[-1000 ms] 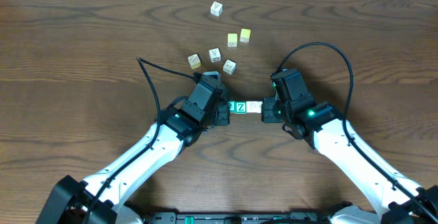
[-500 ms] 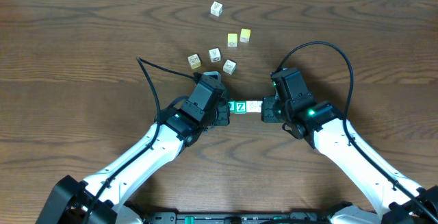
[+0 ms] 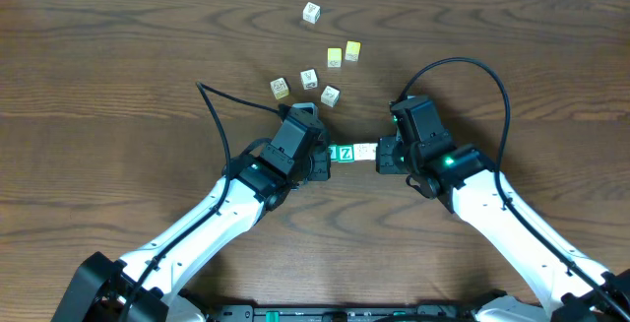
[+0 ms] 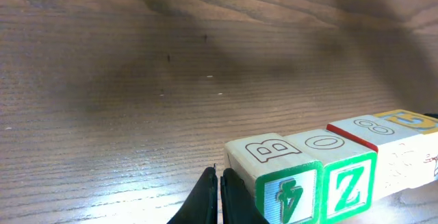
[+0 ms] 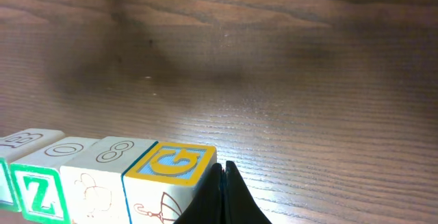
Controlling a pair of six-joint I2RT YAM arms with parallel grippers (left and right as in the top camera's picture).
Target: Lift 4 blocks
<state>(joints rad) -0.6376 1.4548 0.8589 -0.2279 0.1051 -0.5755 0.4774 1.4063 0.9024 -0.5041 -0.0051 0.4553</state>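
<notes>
I am pressing my left gripper (image 3: pixel 322 156) and right gripper (image 3: pixel 380 156), each with fingers closed together, against opposite ends of a row of four small wooden alphabet cubes (image 3: pixel 351 153), two green-faced and two white, over the dark wooden table (image 3: pixel 118 66).

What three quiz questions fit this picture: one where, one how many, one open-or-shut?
1. Where is the row of blocks? A between the hands; B far from them; C in a tower.
2. How many blocks in it? A two; B four; C six.
3. The left hand and right hand are? A open; B shut; C one open.
Answers: A, a hand at each end; B, four tops show; B, each hand's fingers meet.
</notes>
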